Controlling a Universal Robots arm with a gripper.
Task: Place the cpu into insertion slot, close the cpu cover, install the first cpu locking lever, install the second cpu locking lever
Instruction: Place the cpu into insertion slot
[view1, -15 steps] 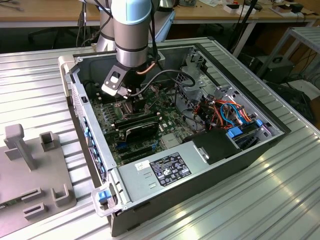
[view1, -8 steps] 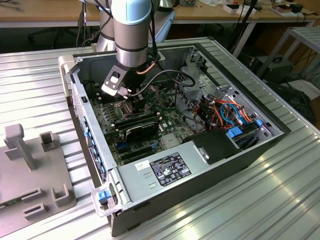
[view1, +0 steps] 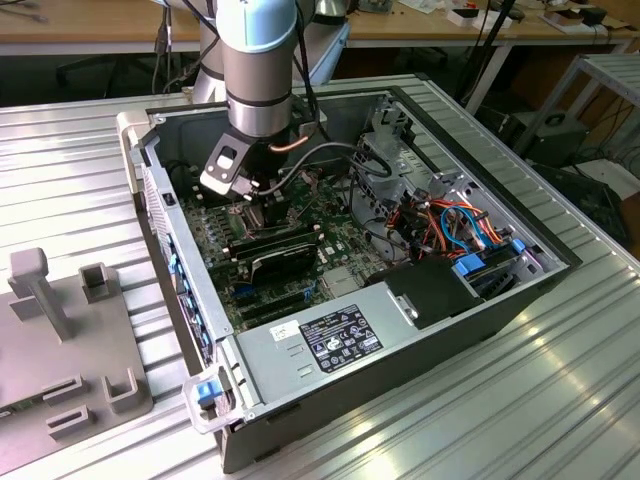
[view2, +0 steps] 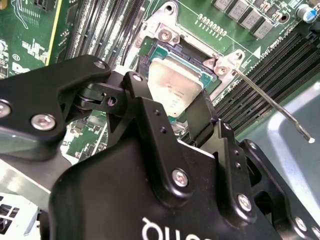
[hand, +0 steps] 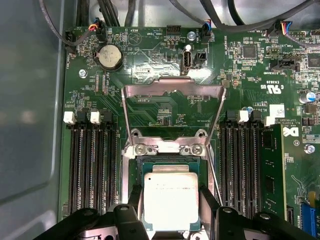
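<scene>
I'm down inside the open computer case (view1: 400, 400), my arm (view1: 260, 70) reaching into its far part toward the exterior view's left. My pincer (hand: 171, 192) is clamped on the cpu (hand: 171, 205): in both wrist views one black finger (hand: 207, 207) presses on each of two opposite edges of the chip, dull silver top facing up.

The chip sits squarely over the insertion slot (hand: 165, 149), inside its silvery rim, with its green border lined up with the socket walls. Whether it is fully seated on the pins I cannot tell, since my own fingers hide the lower edges.

The cpu cover (hand: 172, 90) is flipped up and back, clear of the socket, and the green motherboard (hand: 150, 55) shows through its square window. In the second wrist view a thin locking lever (view2: 272, 102) angles away from one corner of the socket, out over the long black memory slots (hand: 92, 170), its bent tip hanging free.

Memory slots flank the socket on both sides. A round coin battery (hand: 110, 56) sits further out on the board, beyond the raised cover. The case rests on a ribbed metal table (view1: 80, 180).
</scene>
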